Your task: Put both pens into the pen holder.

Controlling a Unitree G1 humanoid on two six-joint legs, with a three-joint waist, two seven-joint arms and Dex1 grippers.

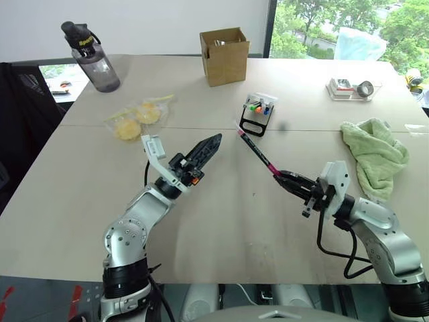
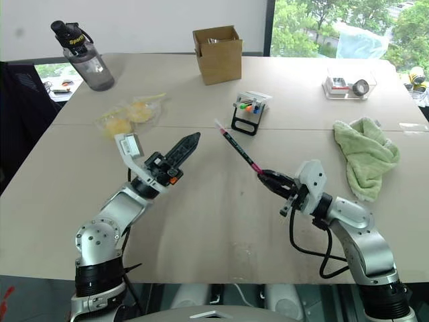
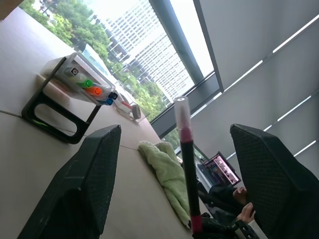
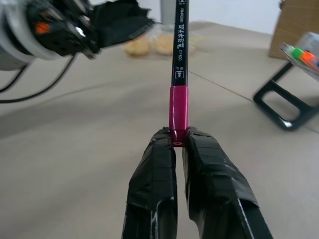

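Magenta-capped pen [image 1: 257, 151] sits pinched in your right claw [image 1: 280, 176], angled up toward the pen holder [image 1: 257, 113]; your left claw [image 1: 209, 149] gapes empty, near that holder's left.

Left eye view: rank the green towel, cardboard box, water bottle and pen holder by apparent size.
1. Green towel
2. Cardboard box and water bottle: look alike, not ranked
3. Pen holder

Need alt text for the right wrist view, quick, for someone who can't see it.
The right gripper is shut on the magenta end of a black pen that stands up over the beige table. The left gripper is beyond it, the pen holder off to the side.
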